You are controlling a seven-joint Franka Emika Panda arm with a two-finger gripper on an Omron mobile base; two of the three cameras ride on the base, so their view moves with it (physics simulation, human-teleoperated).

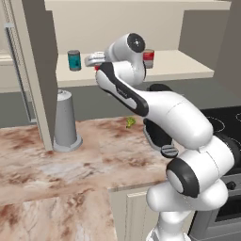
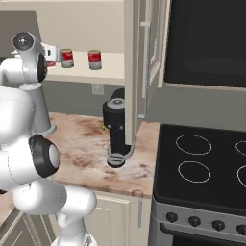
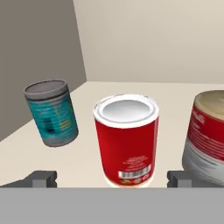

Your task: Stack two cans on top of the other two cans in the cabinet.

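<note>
Gripper: we see its jaws wide apart, holding nothing.
All-red can: upright ahead of the fingertips.
Teal can: left of it, apart.

You get two base views from behind the arm, left and right, looking forward at the cabinet shelf both share. Your hand view sits close, facing the all-red can ahead of the pincer.

On the shelf of the cabinet I count four cans: one teal can, one all-red can, and two red-and-grey cans. On the counter there is one grey cone-shaped thing and one dark appliance. The stove shows four burner rings.
</note>
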